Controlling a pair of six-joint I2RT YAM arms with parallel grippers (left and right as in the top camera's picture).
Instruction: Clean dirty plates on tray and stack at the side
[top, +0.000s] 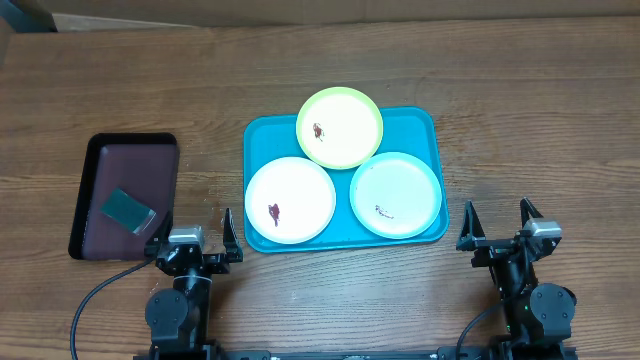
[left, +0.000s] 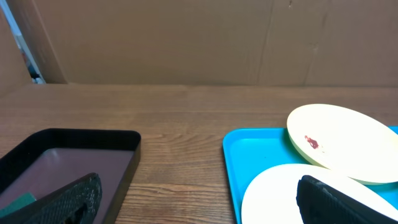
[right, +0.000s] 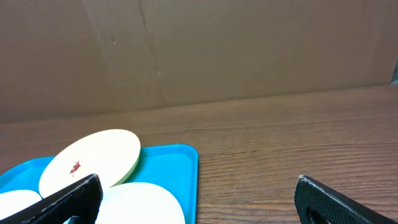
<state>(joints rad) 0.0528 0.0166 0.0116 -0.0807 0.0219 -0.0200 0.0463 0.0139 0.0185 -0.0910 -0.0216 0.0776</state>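
The turquoise tray (top: 418, 121) lies mid-table with three plates on it. The yellow-green plate (top: 340, 127) sits at the back, overlapping the other two, with a red-brown smear. The white plate (top: 290, 200) is front left with a smear. The mint-white plate (top: 396, 194) is front right with a thin dark smear. My left gripper (top: 193, 228) is open and empty at the tray's front left. My right gripper (top: 497, 219) is open and empty right of the tray. The left wrist view shows the tray (left: 249, 155), yellow-green plate (left: 342, 142) and white plate (left: 273, 193).
A dark maroon tray with black rim (top: 115, 165) lies at the left and holds a teal sponge (top: 127, 210). It also shows in the left wrist view (left: 68, 152). A cardboard wall stands behind the table. Bare wood lies right of the turquoise tray (right: 174, 165).
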